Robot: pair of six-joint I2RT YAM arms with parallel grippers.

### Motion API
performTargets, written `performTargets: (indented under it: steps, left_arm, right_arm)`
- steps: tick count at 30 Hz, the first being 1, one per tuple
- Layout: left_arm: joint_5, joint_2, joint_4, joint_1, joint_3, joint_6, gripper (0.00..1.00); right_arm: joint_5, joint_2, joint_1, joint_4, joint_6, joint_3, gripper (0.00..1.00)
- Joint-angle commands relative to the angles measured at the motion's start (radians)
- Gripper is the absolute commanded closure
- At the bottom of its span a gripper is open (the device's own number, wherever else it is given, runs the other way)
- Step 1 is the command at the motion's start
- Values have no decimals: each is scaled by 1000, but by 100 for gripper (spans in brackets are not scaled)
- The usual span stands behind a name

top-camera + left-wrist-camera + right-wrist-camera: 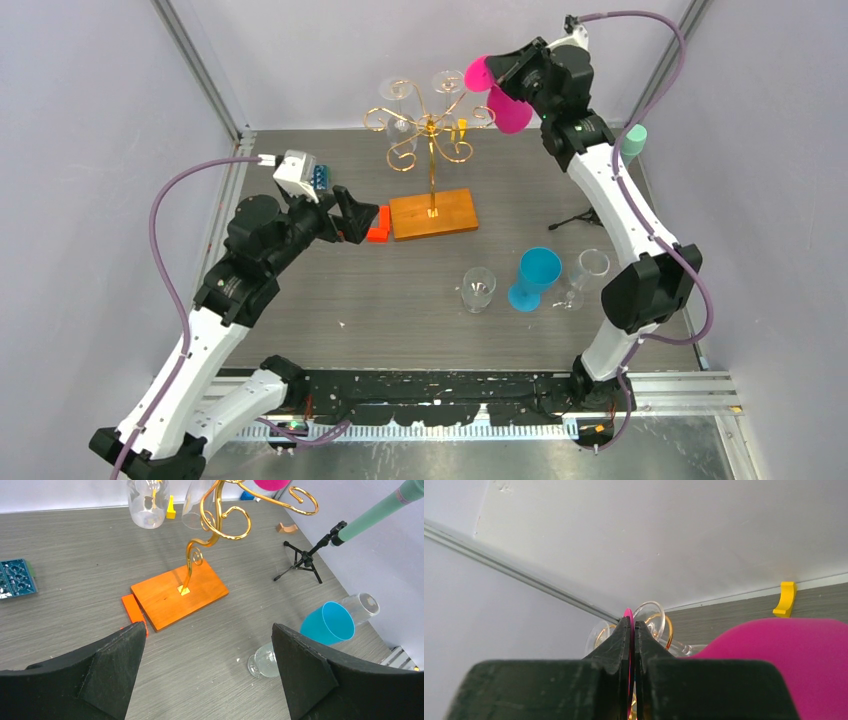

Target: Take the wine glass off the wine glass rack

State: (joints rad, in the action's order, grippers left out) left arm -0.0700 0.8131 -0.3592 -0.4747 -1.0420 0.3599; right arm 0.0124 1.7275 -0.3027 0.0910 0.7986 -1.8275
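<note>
The wine glass rack [432,160] is a gold wire stand on an orange-brown wooden base [432,213] at the table's middle back. Two clear glasses [397,92] hang upside down from its scroll arms. My right gripper [497,68] is shut on the flat foot of a pink wine glass [510,110], held tilted at the rack's upper right arm. In the right wrist view the pink foot [628,614] is pinched between my fingers and the bowl [774,665] fills the lower right. I cannot tell whether its stem touches the wire. My left gripper [352,215] is open and empty beside the base's left end.
A blue cup [535,277] stands upright between two clear glasses [478,289] at the front right. A small black tripod [580,218] and a green cylinder [634,140] stand at the right. An orange block [378,225] lies against the base. A blue circuit board [16,577] lies at the left.
</note>
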Motion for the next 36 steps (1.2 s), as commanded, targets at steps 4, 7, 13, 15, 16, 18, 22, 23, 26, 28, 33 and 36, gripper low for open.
performTargets:
  steps: [4,7,13,15,16,18,22,23,26,28,33,36]
  left_arm:
    - [-38,25,47,4,-35,15,0]
    - [-61,30,65,4,-47,52,0]
    - [-145,40,107,4,-71,176,0]
    - [-182,46,128,4,-76,240,0]
    - [-197,51,138,4,-78,276,1]
    - [-235,64,149,4,-83,354,1]
    - [-342,89,260,4,-50,521,2]
    - [-372,90,311,4,-20,566,3]
    - [-448,98,506,4,50,736,3]
    - [-500,118,622,4,73,833,4]
    - [-572,178,809,1,98,1002,6]
    - [-598,211,872,-1,105,1126,7]
  right_arm:
    - [120,-181,16,-56,-66,-34,100]
    - [190,-253,15,-37,-48,-20,100]
    - [303,-395,14,-28,98,72,100]
    - [348,-445,14,-29,206,119,100]
    - [381,-481,14,-44,241,136,100]
    - [431,-536,14,-102,358,202,100]
    - [543,-620,4,-296,620,348,100]
    - [552,-636,-7,-316,674,386,100]
    - [553,-723,-41,-350,719,482,99]
    - [535,-778,-60,-340,723,532,100]
    - [493,-859,-105,-414,765,640,100]
    - [480,-857,-123,-500,818,686,100]
